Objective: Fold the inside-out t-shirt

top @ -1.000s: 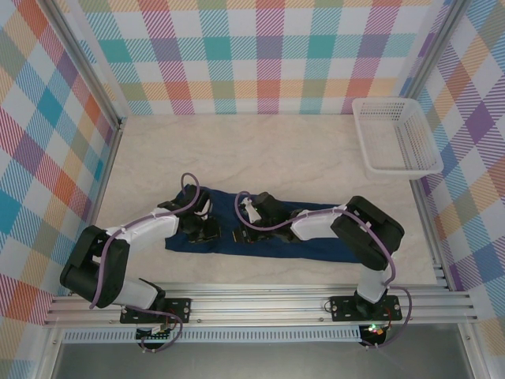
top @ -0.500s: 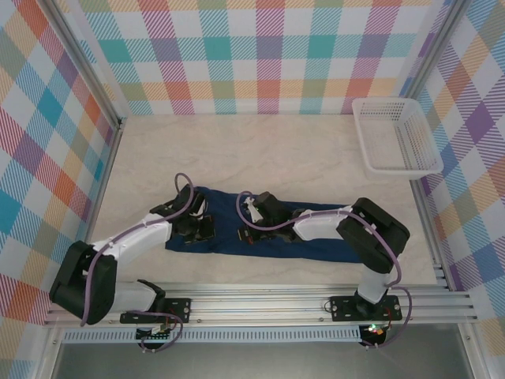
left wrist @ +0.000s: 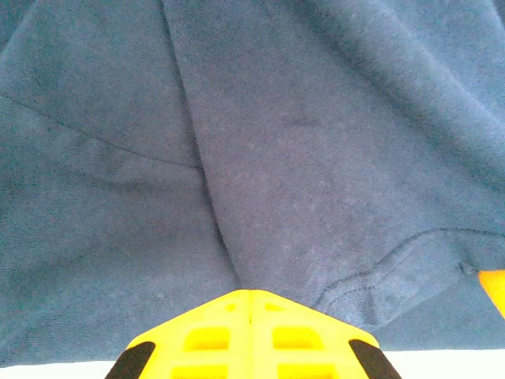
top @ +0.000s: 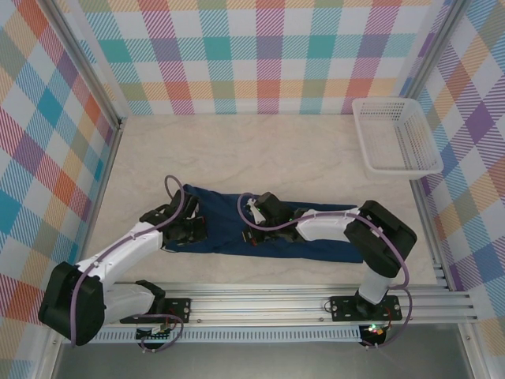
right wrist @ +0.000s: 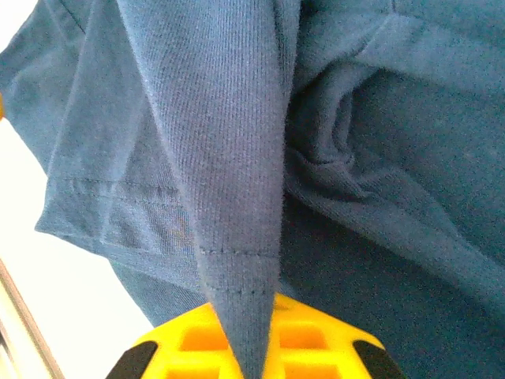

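Observation:
The inside-out t-shirt (top: 225, 229), dark navy, lies in a long crumpled band across the near half of the table. My left gripper (top: 188, 234) sits low on its left end. In the left wrist view the yellow fingertips (left wrist: 251, 294) are pressed together, and a crease of cloth (left wrist: 316, 142) runs straight into them. A yellow-orange fingertip of my right gripper peeks in at the right edge. My right gripper (top: 256, 234) is at the shirt's middle. In the right wrist view it (right wrist: 252, 347) is shut on a stitched hem fold (right wrist: 229, 197) that rises from between the fingers.
A white mesh basket (top: 397, 136) stands at the back right against the checked wall. Bare pale tabletop (top: 260, 150) stretches behind the shirt. An aluminium rail (top: 260, 304) with both arm bases runs along the near edge, close to the shirt's front hem.
Both grippers have closed onto the cloth. The left arm has swung out leftward, and the shirt's left end has shifted slightly left with it. The right gripper has hardly moved.

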Controlling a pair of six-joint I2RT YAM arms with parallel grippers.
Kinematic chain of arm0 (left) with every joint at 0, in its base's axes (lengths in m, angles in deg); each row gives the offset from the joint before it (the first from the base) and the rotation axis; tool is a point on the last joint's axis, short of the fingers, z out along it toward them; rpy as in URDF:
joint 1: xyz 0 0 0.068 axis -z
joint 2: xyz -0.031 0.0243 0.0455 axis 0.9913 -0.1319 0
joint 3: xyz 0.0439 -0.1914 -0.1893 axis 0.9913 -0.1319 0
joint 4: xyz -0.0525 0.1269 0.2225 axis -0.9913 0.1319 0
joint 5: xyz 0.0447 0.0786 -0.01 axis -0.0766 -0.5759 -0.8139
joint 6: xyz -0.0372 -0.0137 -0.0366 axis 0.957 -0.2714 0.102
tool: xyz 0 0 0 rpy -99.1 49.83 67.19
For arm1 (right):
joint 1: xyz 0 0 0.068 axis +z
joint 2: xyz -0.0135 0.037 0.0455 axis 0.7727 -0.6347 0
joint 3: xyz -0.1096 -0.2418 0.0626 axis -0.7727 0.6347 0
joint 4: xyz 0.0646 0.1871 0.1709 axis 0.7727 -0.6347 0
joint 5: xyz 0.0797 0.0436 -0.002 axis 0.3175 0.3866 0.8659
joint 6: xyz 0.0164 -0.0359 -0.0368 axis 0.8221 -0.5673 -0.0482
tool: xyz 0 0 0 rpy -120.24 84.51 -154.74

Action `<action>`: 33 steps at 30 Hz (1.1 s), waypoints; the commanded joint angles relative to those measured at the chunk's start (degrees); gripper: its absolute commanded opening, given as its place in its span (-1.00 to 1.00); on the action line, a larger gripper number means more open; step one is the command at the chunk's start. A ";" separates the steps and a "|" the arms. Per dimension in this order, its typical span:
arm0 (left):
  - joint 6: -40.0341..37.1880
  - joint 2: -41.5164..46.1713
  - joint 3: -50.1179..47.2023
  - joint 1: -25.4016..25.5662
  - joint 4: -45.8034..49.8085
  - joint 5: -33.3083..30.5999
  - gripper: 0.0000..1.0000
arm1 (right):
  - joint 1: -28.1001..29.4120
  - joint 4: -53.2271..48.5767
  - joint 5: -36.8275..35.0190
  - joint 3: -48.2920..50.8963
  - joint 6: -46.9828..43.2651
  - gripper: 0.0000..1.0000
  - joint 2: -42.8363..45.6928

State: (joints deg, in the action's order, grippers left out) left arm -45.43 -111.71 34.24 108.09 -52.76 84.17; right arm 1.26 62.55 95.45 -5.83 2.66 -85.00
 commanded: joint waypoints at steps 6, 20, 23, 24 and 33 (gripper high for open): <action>-0.68 -4.77 1.94 3.12 -3.73 4.96 -0.39 | 1.04 -2.09 -0.42 -2.42 -1.73 -1.00 -0.56; -3.79 -14.89 5.37 8.85 -5.20 -0.17 -0.18 | 1.17 -1.82 -0.96 -1.76 -1.18 -1.00 -0.83; -4.16 -15.98 5.72 8.87 -4.64 -1.39 -0.47 | 1.14 -1.82 -1.07 -1.62 -1.20 -1.00 -0.91; -4.24 -15.91 5.80 8.87 -4.28 -1.86 -0.58 | 1.15 -1.82 -1.05 -1.52 -1.19 -1.00 -0.95; -4.64 -12.68 4.97 8.41 -1.69 -6.20 -1.00 | 1.14 -3.92 -3.28 -1.42 -2.11 -1.00 -0.08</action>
State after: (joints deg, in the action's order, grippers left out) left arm -49.52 -126.53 38.46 116.53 -56.52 80.60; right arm 2.00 60.52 93.44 -7.01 2.18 -85.13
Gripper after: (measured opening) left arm 0.055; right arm 0.048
